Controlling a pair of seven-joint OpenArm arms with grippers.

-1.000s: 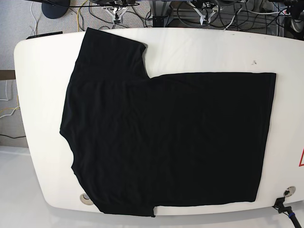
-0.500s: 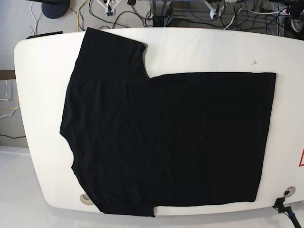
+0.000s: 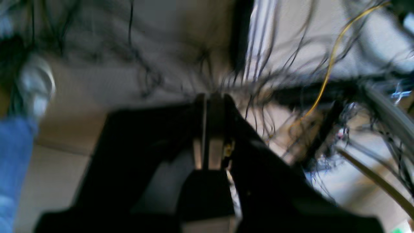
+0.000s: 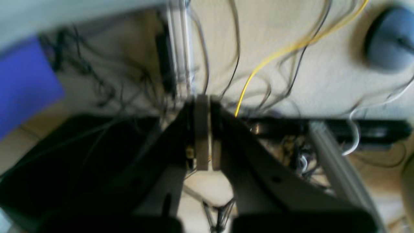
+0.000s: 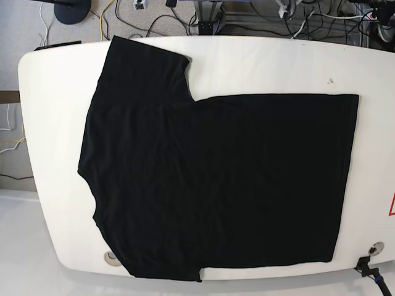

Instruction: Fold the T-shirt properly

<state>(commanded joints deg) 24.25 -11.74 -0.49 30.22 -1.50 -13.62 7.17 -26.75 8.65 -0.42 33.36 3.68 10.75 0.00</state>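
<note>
The black T-shirt (image 5: 216,179) lies flat and spread across the white table (image 5: 259,65) in the base view, plain side up, no print showing. One sleeve points to the far left corner, the hem runs down the right side. Only the tips of both grippers show at the top edge of the base view. The left gripper (image 3: 210,100) is shut and empty in its blurred wrist view, over the floor and cables. The right gripper (image 4: 203,100) is shut and empty too, over floor cables. The shirt does not show in either wrist view.
Cables and a yellow cord (image 5: 102,18) lie on the floor behind the table. A round hole (image 5: 111,257) sits at the table's near left edge, a fitting (image 5: 373,250) near the right corner. A black stand base (image 5: 71,9) is at far left.
The grippers at the top edge behind the table have drawn back until only their tips show in the base view. The T-shirt has not moved.
</note>
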